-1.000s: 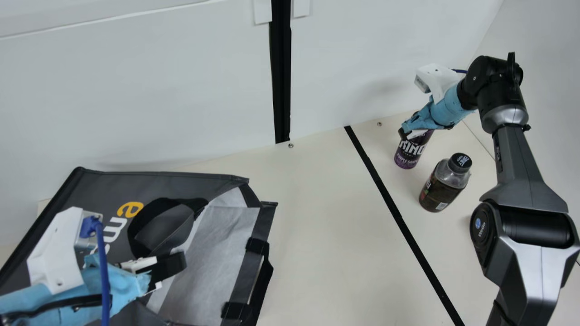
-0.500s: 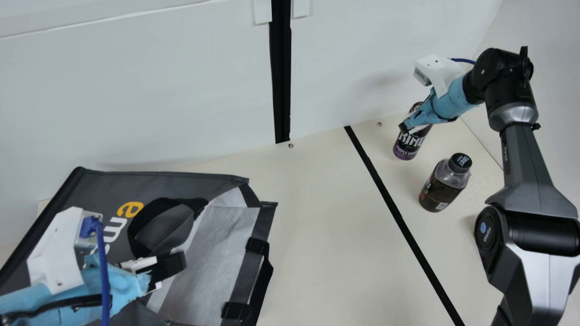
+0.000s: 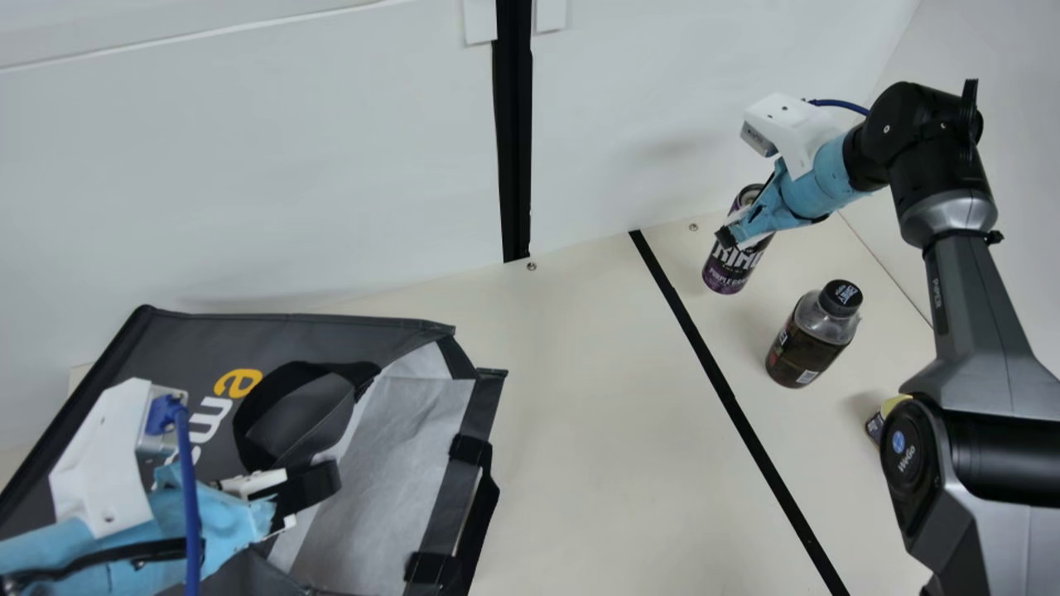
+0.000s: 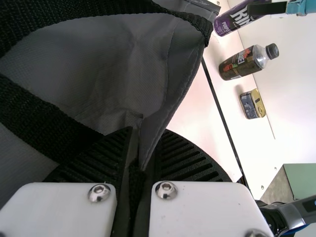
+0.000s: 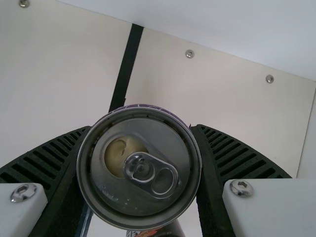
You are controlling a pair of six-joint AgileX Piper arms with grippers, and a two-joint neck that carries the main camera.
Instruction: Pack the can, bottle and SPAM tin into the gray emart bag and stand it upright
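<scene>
Table [image 3: 580,414], one: cream, flat; a straight black stripe [image 3: 704,356] crossing it from the far edge toward the near right; small metal screws [image 3: 532,266] set along the far edge; a fine seam [image 3: 886,269] at far right.

Directly upon it:

Gray emart bag [image 3: 166,348], one, fabric, dark-edged, with pale lining [image 3: 389,463] and black strap handle [image 3: 248,414]; at left, on its side, printed panel uppermost, mouth to the right.

Bottle [image 3: 807,348], one, clear with dark printed label and black cap; right of the stripe, upright.

SPAM tin [image 4: 249,106], one, low, dark blue, yellow-topped; at right, nearer than the bottle, apart from it.
</scene>
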